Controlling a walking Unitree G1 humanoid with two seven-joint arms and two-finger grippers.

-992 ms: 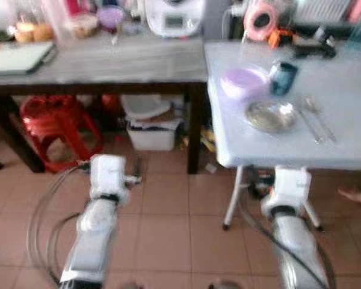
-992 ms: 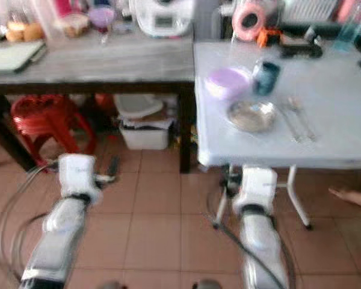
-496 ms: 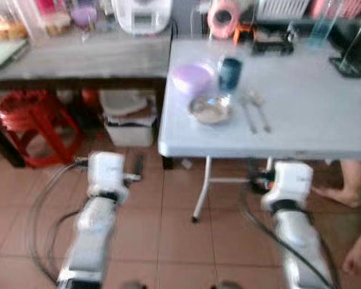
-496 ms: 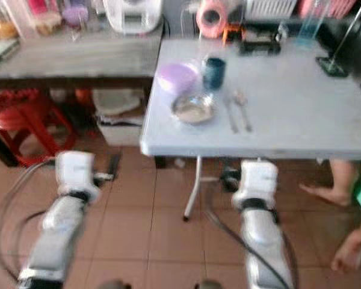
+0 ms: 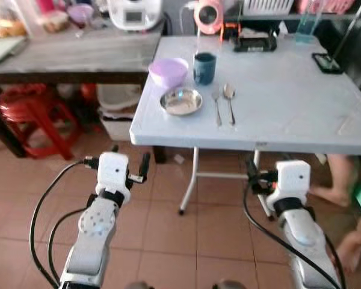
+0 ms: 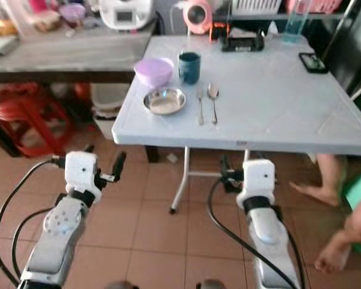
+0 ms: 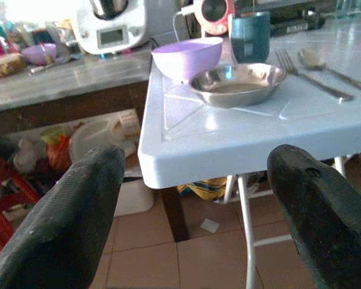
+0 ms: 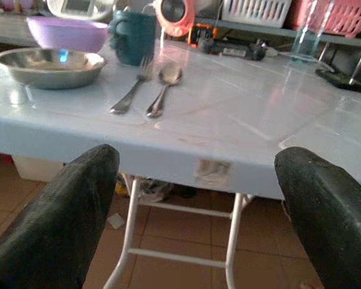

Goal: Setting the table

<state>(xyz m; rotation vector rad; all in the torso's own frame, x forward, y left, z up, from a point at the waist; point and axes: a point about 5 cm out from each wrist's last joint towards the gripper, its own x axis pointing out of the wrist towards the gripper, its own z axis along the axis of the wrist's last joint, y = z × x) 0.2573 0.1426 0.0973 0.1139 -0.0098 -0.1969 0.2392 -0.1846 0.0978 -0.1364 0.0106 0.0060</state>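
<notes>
- The robot is standing on the tiled floor (image 5: pixel 168 235) just short of a white folding tabletop (image 5: pixel 289 108), both silver arms reaching out low in front of it.
- The left tool (image 7: pixel 192 198) is hanging just in front of the near left corner of the tabletop, a little above its height, its two black fingers (image 7: pixel 66 217) spread wide apart and holding nothing.
- The right tool (image 8: pixel 195 205) is sitting just above the height of the tabletop, in front of its front edge, fingers (image 8: pixel 325 211) likewise gaping wide with nothing between them.
- A small steel plate (image 5: pixel 181 101) is lying near the left front corner of the tabletop.
- A purple bowl (image 5: pixel 168 71) is standing just behind the plate, toward the left edge.
- A dark teal mug (image 5: pixel 204 67) is standing upright just beside the bowl, to its right.
- A fork (image 5: pixel 216 106) and a spoon (image 5: pixel 229 101) are lying side by side just right of the plate, handles pointing toward the robot, the fork nearer the plate.
- A pink round gadget (image 5: pixel 208 13), a black box-like item (image 5: pixel 256 42) and a clear blue glass (image 5: pixel 307 27) are sitting along the far edge.
- A dark phone-like slab (image 5: pixel 326 62) is resting toward the far right.
- A wooden tabletop (image 5: pixel 72 57) is running off to the left, carrying a white kitchen machine (image 5: pixel 134 12).
- A red stool (image 5: pixel 33 114) is tucked underneath it.
- A person's bare foot (image 5: pixel 334 194) is showing under the right side of the white tabletop.
</notes>
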